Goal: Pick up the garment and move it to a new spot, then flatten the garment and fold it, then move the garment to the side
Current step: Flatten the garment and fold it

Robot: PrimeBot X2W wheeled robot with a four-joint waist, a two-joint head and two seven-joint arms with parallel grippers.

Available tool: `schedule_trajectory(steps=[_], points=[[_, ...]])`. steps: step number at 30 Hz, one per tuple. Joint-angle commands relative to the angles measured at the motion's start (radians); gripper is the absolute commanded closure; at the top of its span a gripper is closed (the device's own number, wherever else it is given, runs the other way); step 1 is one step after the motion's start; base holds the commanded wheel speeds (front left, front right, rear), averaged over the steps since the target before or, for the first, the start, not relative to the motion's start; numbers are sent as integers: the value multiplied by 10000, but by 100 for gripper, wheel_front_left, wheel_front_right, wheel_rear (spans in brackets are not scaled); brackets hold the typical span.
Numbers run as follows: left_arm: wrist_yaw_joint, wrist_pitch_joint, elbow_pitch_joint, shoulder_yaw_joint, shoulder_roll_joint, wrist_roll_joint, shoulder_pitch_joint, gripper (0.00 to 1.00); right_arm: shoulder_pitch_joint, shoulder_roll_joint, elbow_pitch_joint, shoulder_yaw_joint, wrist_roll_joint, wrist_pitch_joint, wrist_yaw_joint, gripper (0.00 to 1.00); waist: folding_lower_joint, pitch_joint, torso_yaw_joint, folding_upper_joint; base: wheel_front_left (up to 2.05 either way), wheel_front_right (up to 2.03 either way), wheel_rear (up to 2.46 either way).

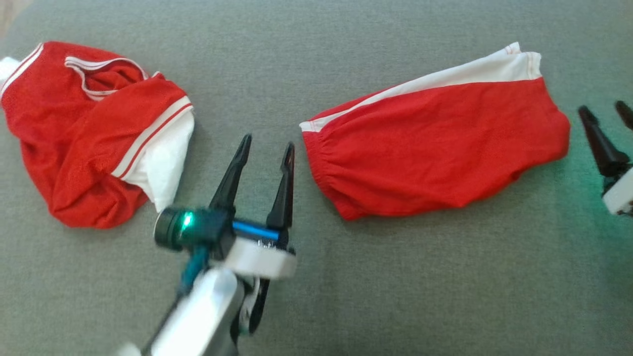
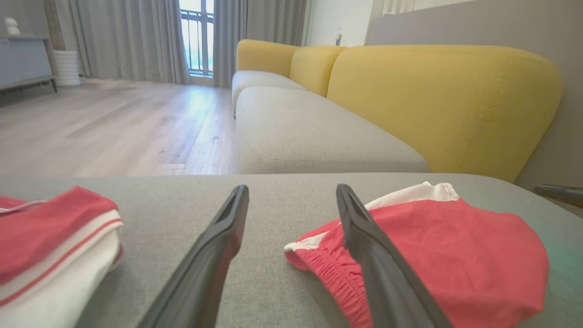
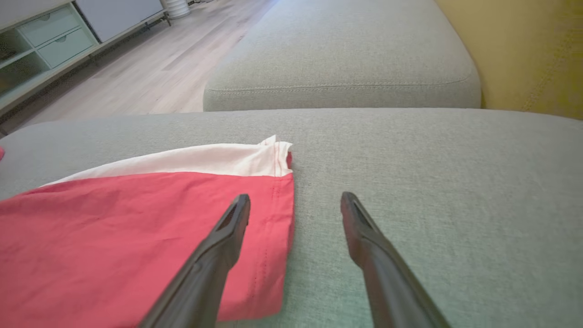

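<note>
The garment (image 1: 435,143), red shorts with a white side stripe, lies folded flat on the grey cushion (image 1: 395,287), right of centre. Its elastic waistband points at my left gripper (image 1: 268,141), which stands open just left of it with nothing between its fingers. In the left wrist view the garment (image 2: 455,255) lies beside and behind the right finger of the open left gripper (image 2: 292,187). My right gripper (image 1: 602,107) is open at the garment's right end, apart from it. In the right wrist view the right gripper (image 3: 296,196) hovers over the hem of the garment (image 3: 114,237).
A second red and white garment (image 1: 89,138) lies crumpled at the cushion's left; its edge shows as red and white cloth (image 2: 50,246) in the left wrist view. Beyond the cushion stand a grey and yellow sofa (image 2: 319,132) and a wooden floor (image 2: 114,123).
</note>
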Motion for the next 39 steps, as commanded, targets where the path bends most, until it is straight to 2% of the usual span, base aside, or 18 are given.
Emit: schedule_trajectory(steps=[1,6,11,19,20,23,32,39], points=[[252,-88,-758,582,82,584,380,0,64,-173,5,-247,97,69,65,0,4,7,130,0,0,0,0],[711,-89,-1708,1038,-174,1768,1471,0,-103,194,769,-605,71,568,65,0,4,147,559,0,0,0,0],[636,-90,-2022,1188,-461,2280,2016,0,-565,529,2095,-891,-373,991,65,0,4,365,1153,0,0,0,0],[367,-90,-1988,1415,-656,2660,2251,0,-869,1177,3176,-856,-375,1667,65,0,4,348,1611,0,0,0,0],[311,-91,-1973,1485,-694,2718,2288,0,-864,1282,3264,-776,-307,1843,65,8,4,319,1637,0,0,0,0],[215,-91,-1992,1622,-759,2625,2360,0,-845,1344,3235,-649,-242,1857,65,100,4,271,1597,0,0,0,0],[-24,-91,-1875,1875,-829,2823,2435,0,-895,1227,3128,-452,-151,1192,65,100,4,106,836,0,0,0,0],[-203,-91,-1705,1970,-845,3053,2393,0,-761,564,3368,-389,-223,709,65,100,4,-85,-49,0,0,0,0]])
